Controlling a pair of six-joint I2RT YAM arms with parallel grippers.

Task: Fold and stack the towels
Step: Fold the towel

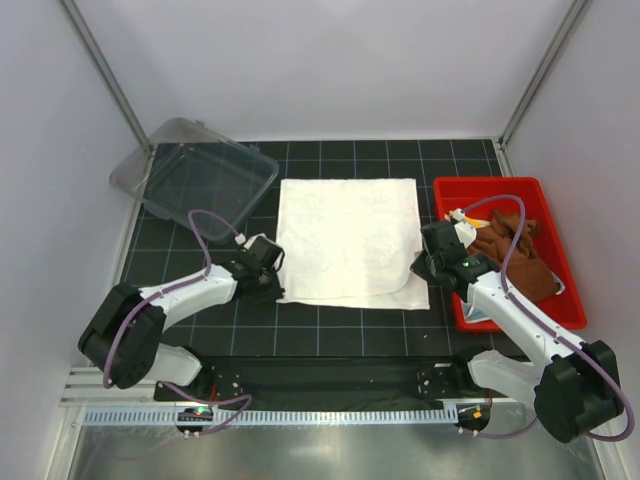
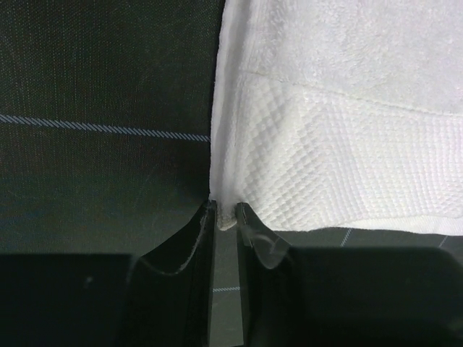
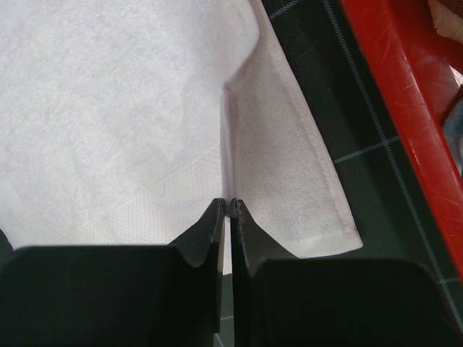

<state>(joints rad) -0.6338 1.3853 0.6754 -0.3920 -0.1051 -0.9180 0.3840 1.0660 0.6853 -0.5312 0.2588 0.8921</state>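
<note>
The large cream-white towel (image 1: pixel 347 240) lies spread flat on the black grid mat, its near right corner folded over. My left gripper (image 1: pixel 276 284) is closing on its near left corner, as the left wrist view (image 2: pixel 226 214) shows on the towel (image 2: pixel 340 108). My right gripper (image 1: pixel 421 265) is shut on a raised pinch of the towel (image 3: pixel 108 108) by its near right corner, seen in the right wrist view (image 3: pixel 229 206). The rust-brown towel (image 1: pixel 515 255) lies crumpled in the red bin (image 1: pixel 552 215). A sliver of light-blue cloth (image 1: pixel 478 316) shows under my right arm. The yellow towel just shows in the red bin.
A clear plastic tray (image 1: pixel 195 175) lies at the back left, partly off the mat. The red bin's wall (image 3: pixel 405 108) runs close to the right of my right gripper. White walls and metal posts enclose the table.
</note>
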